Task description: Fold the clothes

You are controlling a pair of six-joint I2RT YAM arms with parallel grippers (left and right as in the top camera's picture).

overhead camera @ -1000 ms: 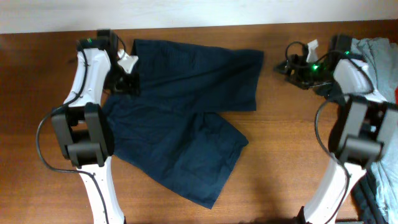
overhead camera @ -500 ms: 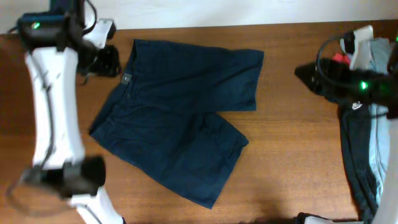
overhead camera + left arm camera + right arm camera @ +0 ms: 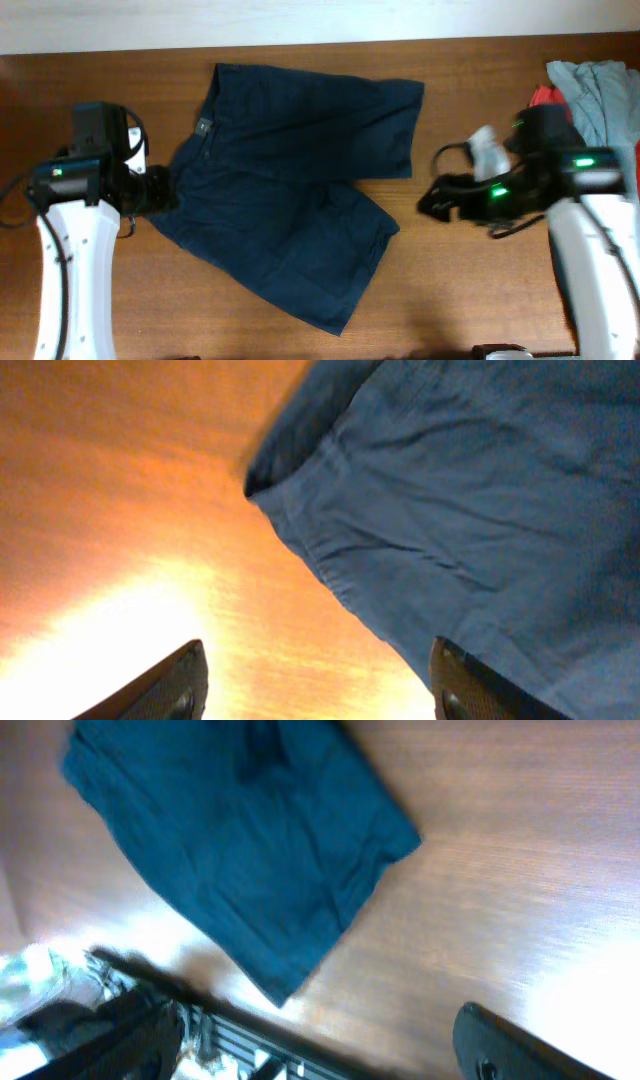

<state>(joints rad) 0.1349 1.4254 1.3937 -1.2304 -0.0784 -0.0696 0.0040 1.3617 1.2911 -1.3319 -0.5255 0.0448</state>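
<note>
The clothes, a pair of dark navy shorts [image 3: 290, 180], lie spread flat on the wooden table, waistband to the left and both legs pointing right. My left gripper [image 3: 160, 190] hovers at the waistband's lower left corner. In the left wrist view its jaws [image 3: 315, 690] stand open over bare wood, the right fingertip [image 3: 470, 685] above the edge of the shorts [image 3: 470, 510]. My right gripper [image 3: 435, 200] hangs open just right of the lower leg's hem. In the right wrist view the gripper [image 3: 315, 1040] holds nothing, and the shorts leg [image 3: 240, 850] lies ahead of it.
A heap of other garments sits at the table's right edge, with a light grey shirt [image 3: 600, 90] on top and something red [image 3: 545, 97] beside it. The table's back edge runs along a white wall [image 3: 300, 20]. The right wrist view shows the table's front edge [image 3: 250, 1035].
Both arms have swung forward from the back of the table. The left gripper has left the waistband's top and opened wider. The right gripper now sits beside the lower leg. The shorts stay put.
</note>
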